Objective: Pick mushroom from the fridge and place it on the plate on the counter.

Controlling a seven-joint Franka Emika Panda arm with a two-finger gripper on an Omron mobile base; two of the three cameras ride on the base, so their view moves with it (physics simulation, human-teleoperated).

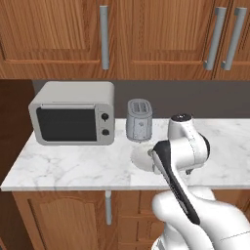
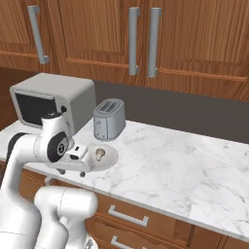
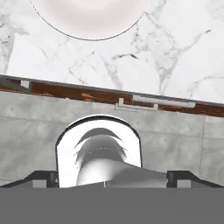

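The beige mushroom (image 2: 99, 154) lies on the off-white plate (image 2: 113, 156), which sits on the white marble counter (image 2: 185, 165) in front of the toaster. In the left base view my arm covers part of the plate (image 1: 139, 156). My gripper (image 2: 72, 172) hangs just in front of the plate, over the counter's front edge, pointing down. It is open, with its fingertips (image 3: 41, 177) wide apart and nothing between them. In the hand view the plate (image 3: 87, 17) is cut off at the top and looks bare there. The fridge is out of view.
A silver microwave (image 1: 73, 119) stands at the counter's left end, with a steel toaster (image 1: 139, 119) beside it. Wooden wall cabinets (image 1: 161, 34) hang above. Below the counter edge are drawers with steel bar handles (image 3: 164, 101). Bare marble stretches to the right of the plate.
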